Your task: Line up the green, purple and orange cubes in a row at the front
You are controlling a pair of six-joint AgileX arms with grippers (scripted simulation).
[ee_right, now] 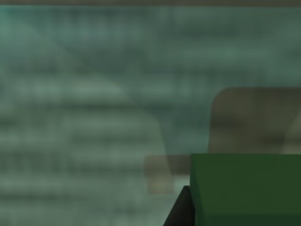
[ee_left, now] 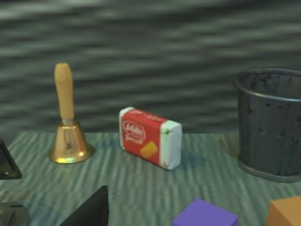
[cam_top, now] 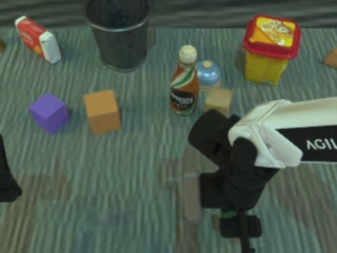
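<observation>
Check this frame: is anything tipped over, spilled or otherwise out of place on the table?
The red-and-white rectangular biscuit packet lies on its side at the back left. Otherwise nothing stands out: the brown sauce bottle and dark metal bucket stand upright, and the right tool is low at the front.

Dark bucket (cam_top: 120,31); red biscuit pack (cam_top: 37,38); sauce bottle (cam_top: 185,81); yellow tub (cam_top: 270,48); brass handbell (ee_left: 68,123).

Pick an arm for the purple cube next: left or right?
Left. The purple cube sits at the table's left, near the parked left gripper. The right gripper is at the front right, busy with the green cube.
</observation>
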